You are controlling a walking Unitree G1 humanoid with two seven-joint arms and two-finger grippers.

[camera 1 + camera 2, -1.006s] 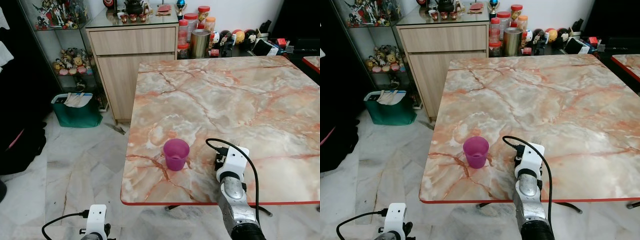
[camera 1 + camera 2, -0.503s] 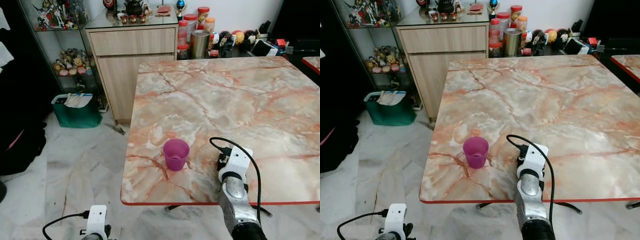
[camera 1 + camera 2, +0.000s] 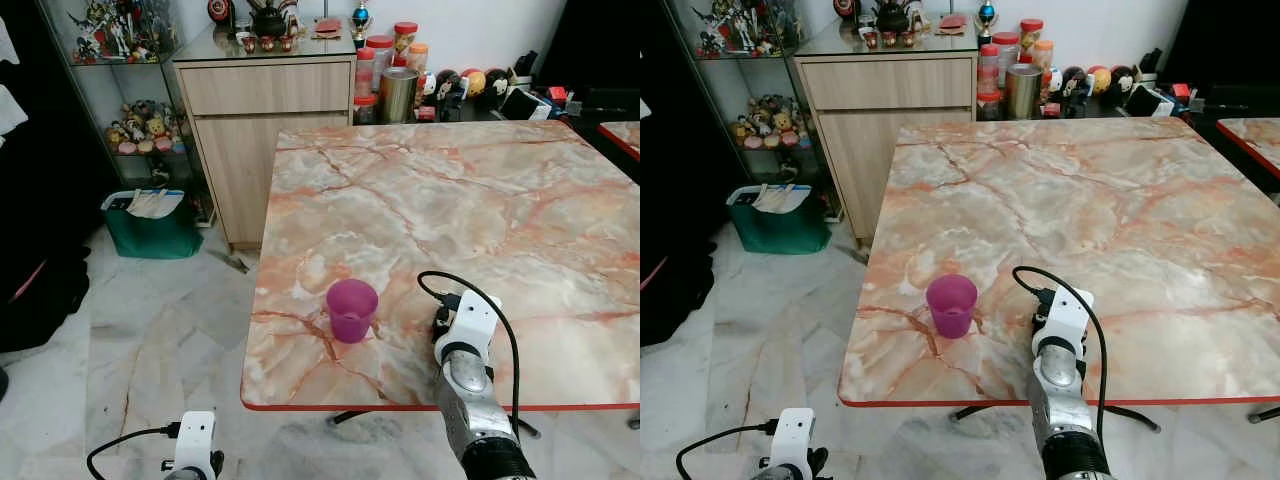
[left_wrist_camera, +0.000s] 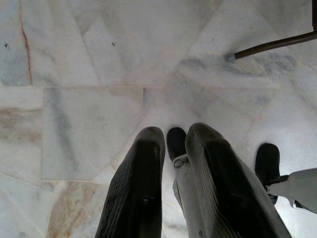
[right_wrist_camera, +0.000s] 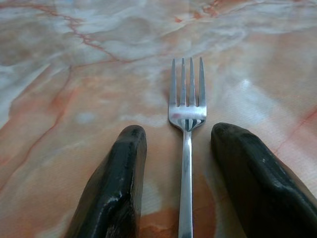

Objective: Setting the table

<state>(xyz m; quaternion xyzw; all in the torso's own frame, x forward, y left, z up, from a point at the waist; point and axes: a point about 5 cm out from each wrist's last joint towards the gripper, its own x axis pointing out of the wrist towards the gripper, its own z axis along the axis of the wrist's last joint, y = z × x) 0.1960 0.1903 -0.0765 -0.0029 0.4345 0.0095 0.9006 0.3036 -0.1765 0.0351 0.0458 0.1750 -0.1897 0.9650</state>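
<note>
- Starting with the widest thing, you have the marble table [image 3: 480, 200] spread ahead of you; its near edge runs just under your right wrist, and the cabinet [image 3: 265, 110] stands beyond its far left corner
- Next down, the purple cup [image 3: 352, 309] stands upright near the table's front edge, to the left of your right arm and apart from it; nothing touches it
- Your right gripper [image 5: 185, 163] is low over the tabletop near the front edge, its two fingers [image 5: 116, 183] spread apart and gripping nothing
- The fork [image 5: 186, 144] lies flat on the marble between those fingers, touching neither; its long axis runs along the fingers' own line, tines pointing away from the wrist, handle running back under the palm; judge the coming move on that alignment, since the fork sits straight ahead and centred in the gap
- Your left gripper [image 4: 173, 163] hangs idle beside the table over the floor tiles [image 4: 74, 74], its fingers nearly together with nothing between them; your right arm is plainly the nearer one to the fork
</note>
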